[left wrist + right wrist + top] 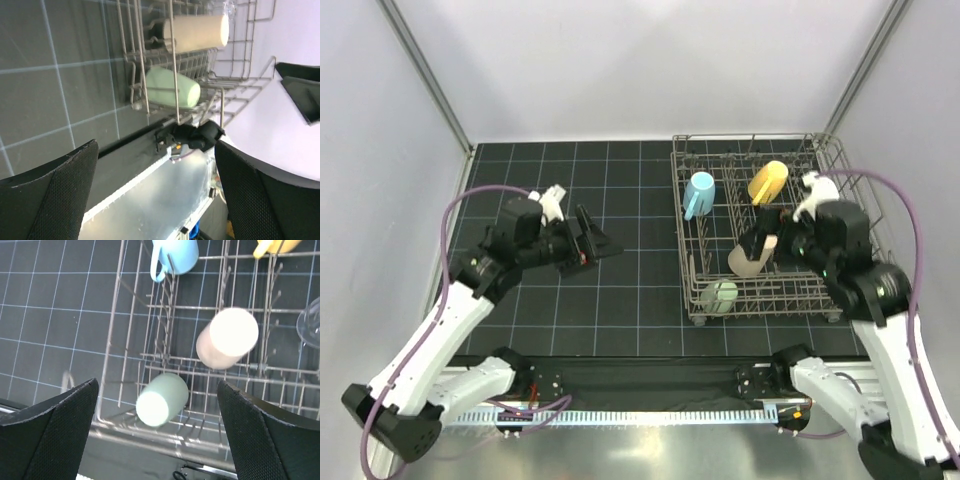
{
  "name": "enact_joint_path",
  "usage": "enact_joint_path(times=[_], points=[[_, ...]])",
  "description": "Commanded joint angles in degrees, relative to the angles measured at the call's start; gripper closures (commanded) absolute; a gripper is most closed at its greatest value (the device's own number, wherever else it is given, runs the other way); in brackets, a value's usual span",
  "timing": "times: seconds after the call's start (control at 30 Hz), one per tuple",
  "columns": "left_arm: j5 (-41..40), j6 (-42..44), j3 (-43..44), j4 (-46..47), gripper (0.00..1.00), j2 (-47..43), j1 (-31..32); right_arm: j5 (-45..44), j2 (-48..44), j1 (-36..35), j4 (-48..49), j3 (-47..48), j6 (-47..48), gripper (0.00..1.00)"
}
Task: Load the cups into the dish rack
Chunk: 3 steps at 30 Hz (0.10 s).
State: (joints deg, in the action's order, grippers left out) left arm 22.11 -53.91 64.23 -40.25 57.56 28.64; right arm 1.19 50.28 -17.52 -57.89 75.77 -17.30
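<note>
Already in the dish rack (pixel 750 138) — green cup (pixel 720 296), tan tumbler (pixel 747 260), blue mug (pixel 699 192).

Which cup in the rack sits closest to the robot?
The pale green cup, in the near-left corner of the dish rack; the others sit farther back.

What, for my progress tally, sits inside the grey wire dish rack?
Light blue mug, yellow mug, tan tumbler, pale green cup, clear glass's edge. The right arm hides one corner from above.

Clear glass (pixel 311 322) half off-frame, R edge
</note>
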Motion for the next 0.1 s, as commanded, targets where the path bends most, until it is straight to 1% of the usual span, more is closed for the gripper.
enact_joint_path(times=[0.0,0.03,0.07], points=[[-1.28,-3.56,-7.24,10.79,0.06,-7.27,1.68,0.39,-11.67,-0.32,9.8,-9.21,-0.97,0.0],[-0.58,-4.01,-9.01,13.68,0.06,-9.2,1.77,1.35,-14.66,-0.32,13.21,-11.41,-1.16,0.0],[0.21,-4.53,-10.42,15.79,0.05,-12.35,1.77,3.18,-18.43,-0.32,13.94,-13.87,-1.33,0.0]])
